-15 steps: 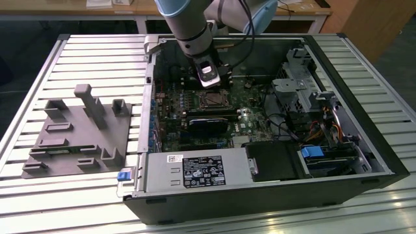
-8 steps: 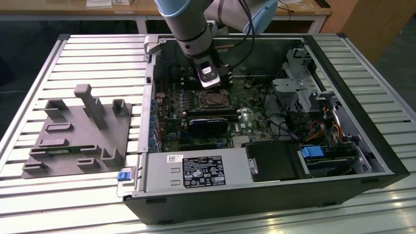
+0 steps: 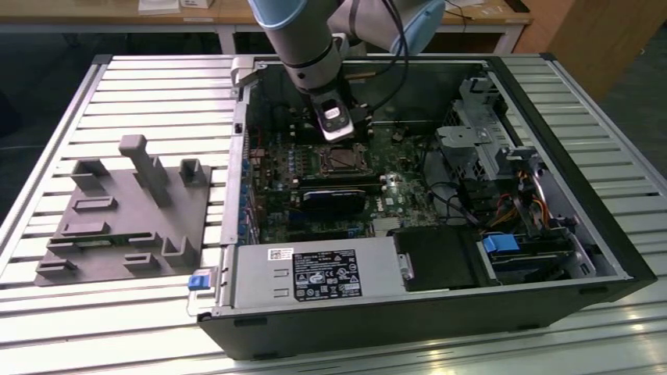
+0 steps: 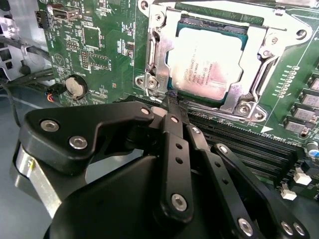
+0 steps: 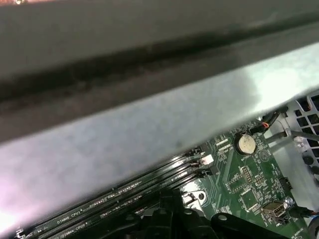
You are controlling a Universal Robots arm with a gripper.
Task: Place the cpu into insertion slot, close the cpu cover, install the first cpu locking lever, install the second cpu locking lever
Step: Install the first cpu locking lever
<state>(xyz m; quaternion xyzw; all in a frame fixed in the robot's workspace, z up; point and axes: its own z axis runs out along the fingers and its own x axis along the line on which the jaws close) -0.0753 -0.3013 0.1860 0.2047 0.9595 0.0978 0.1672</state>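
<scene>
Hovering inside the open computer case [image 3: 583,203], my claw [image 4: 172,102] points down at the green circuit board [image 4: 99,45]. Fingers [image 4: 172,129] are drawn together to a closed tip, with nothing visible between them. The tip sits at the socket's edge, just beside a corner screw of the cpu cover [image 4: 160,55]. Touching or just clear of it: cannot tell.

Cpu [image 4: 209,62]: flat square with a dull silvery top, a faint pinkish sheen and fine print across it. A thin green border shows along one side. It lies seated in the insertion slot [image 3: 342,160].

Cover: thin silver frame, lying flat around the chip, which shows through the big central window.

Slot position: on the board, in the half of the case away from the counter's near edge, directly under my claw in the exterior view.

Nearby on the board: long dark memory slots [image 4: 239,144] run just beside the socket. A round coin cell [image 4: 76,85] sits near it.

The case lies on the slatted counter [image 3: 136,86]. A grey moulded fixture [image 3: 125,211] rests beside it, toward the counter's edge at the exterior view's left, apart from the case.
</scene>
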